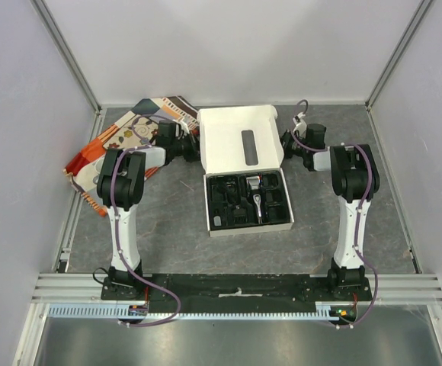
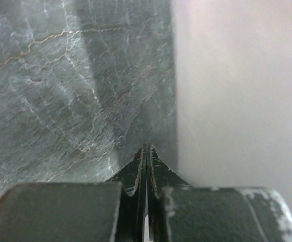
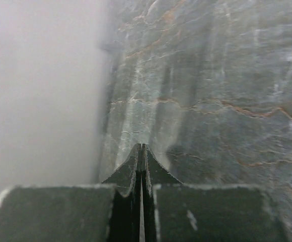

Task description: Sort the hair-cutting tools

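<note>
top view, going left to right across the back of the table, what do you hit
patterned cloth → left gripper, fingers shut → open lid of the white box → right gripper, fingers shut

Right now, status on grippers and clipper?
Left gripper shut, empty. Right gripper shut, empty. Clipper seated in box tray. Open box lid lies between the grippers; nothing over the tray.
</note>
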Robot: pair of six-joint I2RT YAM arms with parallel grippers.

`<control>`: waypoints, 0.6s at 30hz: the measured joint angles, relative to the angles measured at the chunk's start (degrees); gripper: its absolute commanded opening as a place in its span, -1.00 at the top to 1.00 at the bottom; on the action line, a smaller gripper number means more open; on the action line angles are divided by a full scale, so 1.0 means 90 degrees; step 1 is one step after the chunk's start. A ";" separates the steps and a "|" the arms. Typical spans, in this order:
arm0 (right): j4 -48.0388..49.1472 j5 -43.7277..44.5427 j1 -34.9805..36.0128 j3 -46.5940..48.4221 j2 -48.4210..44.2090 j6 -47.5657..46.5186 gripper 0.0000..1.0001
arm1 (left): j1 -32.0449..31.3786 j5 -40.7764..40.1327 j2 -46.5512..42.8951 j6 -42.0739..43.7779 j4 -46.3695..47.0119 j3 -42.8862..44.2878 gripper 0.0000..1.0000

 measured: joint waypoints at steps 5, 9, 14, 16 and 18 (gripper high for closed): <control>0.0041 -0.0243 0.0046 0.0075 0.0015 0.0012 1.00 | 0.0046 0.0420 0.0005 -0.0226 0.0515 0.0000 0.95; 0.0104 -0.0396 0.0039 0.0073 -0.0010 0.0046 1.00 | 0.0041 0.0731 0.0005 -0.0495 0.1064 -0.0002 0.95; 0.0121 -0.0437 0.0039 -0.0206 -0.0447 -0.0002 1.00 | 0.0015 0.0930 -0.0175 -0.0692 0.1411 -0.0180 0.95; 0.0121 -0.0435 0.0039 -0.0338 -0.0733 -0.0032 1.00 | 0.0007 0.0998 -0.0423 -0.0741 0.1430 -0.0359 0.95; 0.0109 -0.0454 0.0039 -0.0437 -0.1035 -0.0073 1.00 | -0.0012 0.1037 -0.0721 -0.0770 0.1506 -0.0551 0.95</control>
